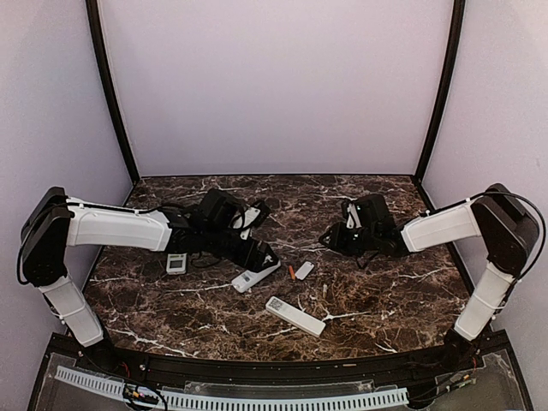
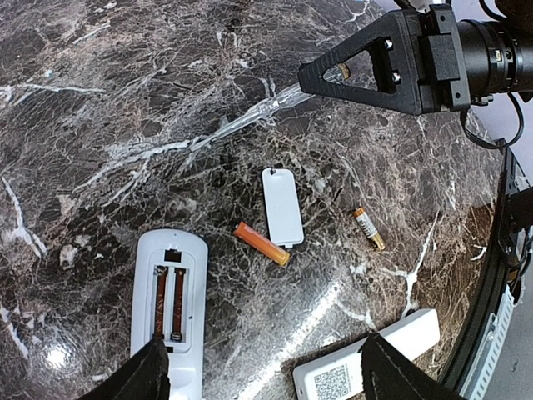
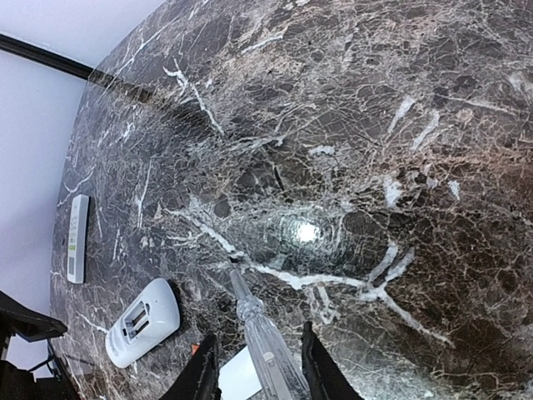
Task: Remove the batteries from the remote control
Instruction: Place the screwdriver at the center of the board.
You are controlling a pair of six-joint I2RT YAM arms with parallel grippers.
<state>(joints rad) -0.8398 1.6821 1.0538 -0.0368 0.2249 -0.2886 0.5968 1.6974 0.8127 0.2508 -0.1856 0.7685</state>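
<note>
1 slab of dark brown marble (image 1: 385, 291), veined white, floors a booth with pale lilac walls (image 1: 274, 86) and black corner posts (image 1: 110, 94). Near its middle lies the open remote (image 2: 150, 258), bay upward, with 2 batteries (image 2: 178, 302) side by side inside. Just beside it rest an orange battery (image 2: 261, 243) and a white cover plate (image 2: 281, 206); a copper battery (image 2: 367, 228) lies past the plate.

The left gripper (image 2: 266, 348) hangs over the open remote's end, jaws spread wide and holding nothing; 1 finger hides that remote's corner. The other finger cuts off a second remote (image 2: 366, 367), which lies between the open remote and the table's black near rim (image 1: 257, 366). The right gripper (image 3: 258, 337), well beyond the open remote, is clamped on a clear tool (image 3: 250, 312) that is hard to pick out against the veins. A small white device (image 1: 175, 263) beside the left arm is too small to identify. From the open remote to the back wall runs bare marble.
</note>
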